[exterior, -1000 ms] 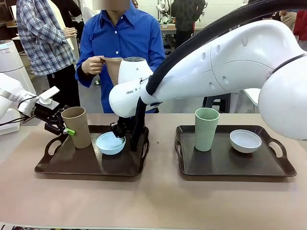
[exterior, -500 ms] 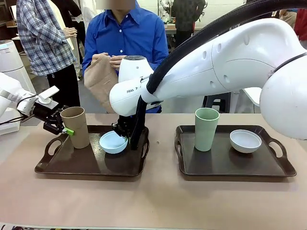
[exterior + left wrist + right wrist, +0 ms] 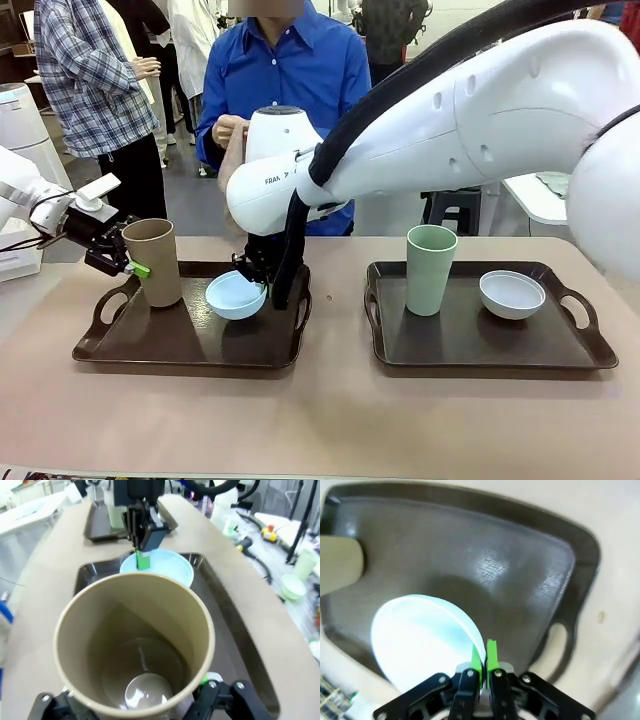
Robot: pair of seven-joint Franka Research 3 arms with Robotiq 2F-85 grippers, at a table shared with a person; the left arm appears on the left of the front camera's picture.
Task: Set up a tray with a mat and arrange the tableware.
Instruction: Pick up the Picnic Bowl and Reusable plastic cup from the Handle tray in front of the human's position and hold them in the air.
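The right jaws pinched the rim of the light blue bowl, tilted over the left tray. The left jaws straddled the tan cup wide, perhaps loosely.

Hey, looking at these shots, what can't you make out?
- Front view: what the person's hand holds; the right arm covers it.
- Front view: inside of the pale green cup; its own wall hides it.
- Left wrist view: whether the tan cup rests on the left tray; its own body hides the base.
- Right wrist view: near rim of the light blue bowl; the right pincer covers it, and the picture is blurred.
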